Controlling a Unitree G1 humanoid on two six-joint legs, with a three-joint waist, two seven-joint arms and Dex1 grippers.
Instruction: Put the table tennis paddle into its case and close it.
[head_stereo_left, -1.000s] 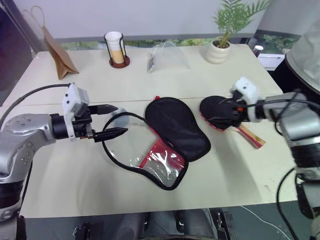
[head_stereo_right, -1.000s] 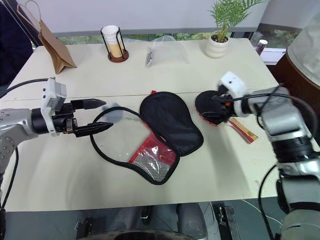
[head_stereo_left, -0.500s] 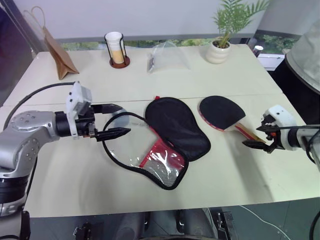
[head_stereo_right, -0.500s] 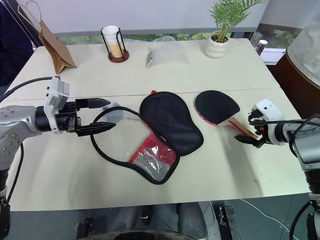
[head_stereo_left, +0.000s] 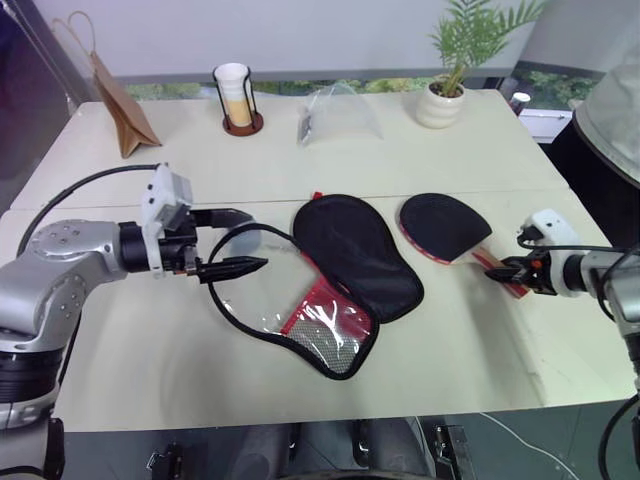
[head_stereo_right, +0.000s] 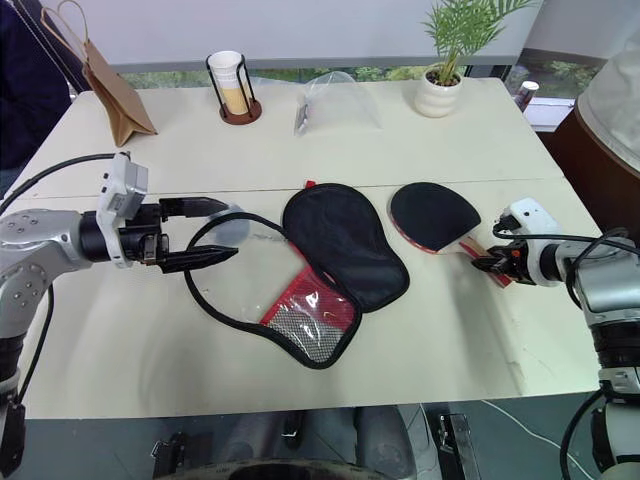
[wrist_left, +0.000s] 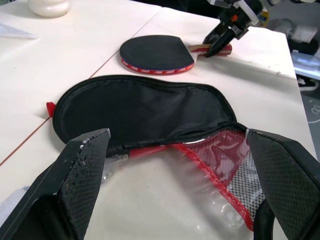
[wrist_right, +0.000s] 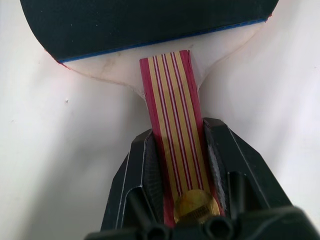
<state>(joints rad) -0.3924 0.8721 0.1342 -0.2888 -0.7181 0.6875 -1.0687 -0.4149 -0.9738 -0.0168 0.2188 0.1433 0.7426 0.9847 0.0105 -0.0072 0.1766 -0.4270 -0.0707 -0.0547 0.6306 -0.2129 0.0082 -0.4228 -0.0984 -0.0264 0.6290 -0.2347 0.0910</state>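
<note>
The right gripper (wrist_right: 181, 165) has its two fingers pressed against the sides of the paddle's handle (wrist_right: 172, 105), holding the paddle (head_stereo_left: 445, 226), which lies flat on the table (head_stereo_left: 400, 150) at the right, just right of the case (head_stereo_left: 335, 275). The left gripper (head_stereo_left: 232, 242) hangs with its fingers spread wide and empty over the left edge of the case, near its open clear-plastic side. The main risk, as I judge it, lies in the grip: the fingers clamp only the end of a narrow, smooth, varnished wooden handle, so the broad, heavier blade could swing or droop on lifting, or the handle could slide out between the fingers. The case is soft fabric and lies flopped open, its black flap folded to the right; a limp cover may bunch up or be pushed along the smooth table as the blade enters, and the rubber face would likely drag against cloth. The left gripper may need to pin the case down, and its cord-like black rim could snag. The paddle has a round matte black face, a red edge band and a striped red-and-yellow handle with a brass-coloured disc at the end. The case shows black cloth, a red panel, glossy clear film and grey mesh.
</note>
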